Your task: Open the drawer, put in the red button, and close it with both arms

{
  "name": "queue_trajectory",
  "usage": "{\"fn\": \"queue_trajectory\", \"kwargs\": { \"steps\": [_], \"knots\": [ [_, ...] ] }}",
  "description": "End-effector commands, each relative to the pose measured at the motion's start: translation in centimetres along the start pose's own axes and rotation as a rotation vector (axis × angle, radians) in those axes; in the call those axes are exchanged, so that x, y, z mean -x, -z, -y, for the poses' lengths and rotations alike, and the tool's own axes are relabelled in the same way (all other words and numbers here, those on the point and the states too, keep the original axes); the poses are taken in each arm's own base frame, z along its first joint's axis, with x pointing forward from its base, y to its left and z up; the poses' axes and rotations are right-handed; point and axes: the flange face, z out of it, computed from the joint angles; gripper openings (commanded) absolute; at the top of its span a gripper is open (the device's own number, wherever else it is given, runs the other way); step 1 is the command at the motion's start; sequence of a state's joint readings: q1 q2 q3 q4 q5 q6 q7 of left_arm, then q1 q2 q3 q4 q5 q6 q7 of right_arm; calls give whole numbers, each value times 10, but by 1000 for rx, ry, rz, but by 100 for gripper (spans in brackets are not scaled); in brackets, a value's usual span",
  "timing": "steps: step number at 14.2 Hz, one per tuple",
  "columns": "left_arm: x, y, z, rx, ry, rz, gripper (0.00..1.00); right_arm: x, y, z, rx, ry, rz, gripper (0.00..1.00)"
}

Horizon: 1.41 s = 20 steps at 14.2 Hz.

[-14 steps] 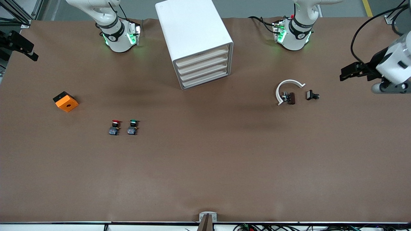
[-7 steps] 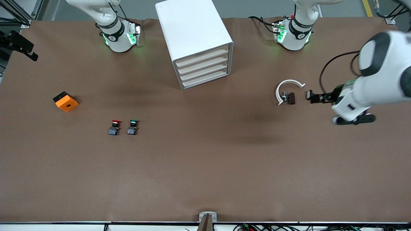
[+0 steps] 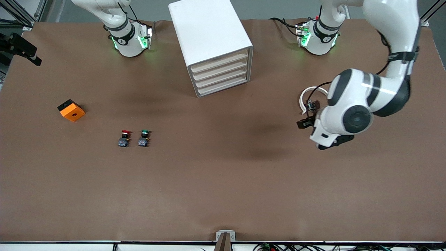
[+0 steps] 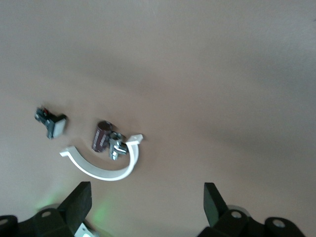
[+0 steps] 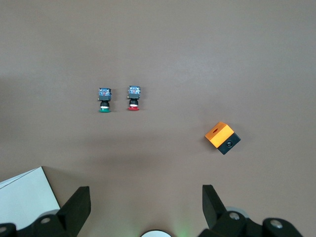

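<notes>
The red button [image 3: 125, 137] stands just beside one green button [image 3: 144, 137], nearest my camera on the counter [image 3: 223, 181]. I count four shut drawers [image 3: 220, 75] in one cabinet [image 3: 209, 42]. Left gripper [image 3: 302, 123] hovers near one white clip [image 3: 306, 99]; the right gripper [image 5: 143, 207] waits; both fingers wide, empty.

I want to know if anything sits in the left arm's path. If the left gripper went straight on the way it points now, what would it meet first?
Probably bare table. The left gripper, fingers open, looks down at the brown surface; the white curved clip lies off to one side of that line, though depth is unclear.
</notes>
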<state>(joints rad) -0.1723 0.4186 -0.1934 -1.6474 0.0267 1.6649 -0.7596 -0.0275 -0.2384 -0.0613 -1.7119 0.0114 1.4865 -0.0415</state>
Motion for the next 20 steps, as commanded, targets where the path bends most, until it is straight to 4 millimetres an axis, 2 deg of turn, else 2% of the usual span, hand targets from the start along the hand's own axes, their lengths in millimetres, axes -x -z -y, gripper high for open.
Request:
{"fn": "queue_trajectory", "kwargs": {
  "steps": [1, 5, 8, 10, 14, 15, 17, 18, 19, 20],
  "knots": [
    [6, -16, -28, -42, 133, -7, 100, 2, 4, 1, 10, 2, -6, 100],
    [31, -29, -76, -53, 453, 90, 100, -2, 4, 0, 11, 2, -11, 100],
    [59, -59, -106, -159, 558, 235, 100, -10, -5, -6, 1, -11, 10, 100],
    [70, -84, -115, -217, 597, 392, 100, -16, -11, -1, 13, -2, 29, 100],
    [80, -103, -136, -259, 818, 611, 100, -22, -19, 0, 15, 2, 40, 100],
    [78, -105, -141, -270, 870, 649, 100, -29, -28, 1, 14, 2, 58, 100],
    [82, -122, -147, -352, 976, 715, 100, -44, -51, 4, 17, 13, 99, 100],
    [83, -123, -150, -373, 1025, 758, 100, -56, -59, 2, 18, 12, 92, 100],
    [85, -127, -153, -401, 1059, 800, 100, -69, -75, 2, 20, 13, 110, 100],
    [88, -136, -158, -429, 1073, 822, 100, -74, -75, 3, 24, 14, 107, 100]
  ]
}}
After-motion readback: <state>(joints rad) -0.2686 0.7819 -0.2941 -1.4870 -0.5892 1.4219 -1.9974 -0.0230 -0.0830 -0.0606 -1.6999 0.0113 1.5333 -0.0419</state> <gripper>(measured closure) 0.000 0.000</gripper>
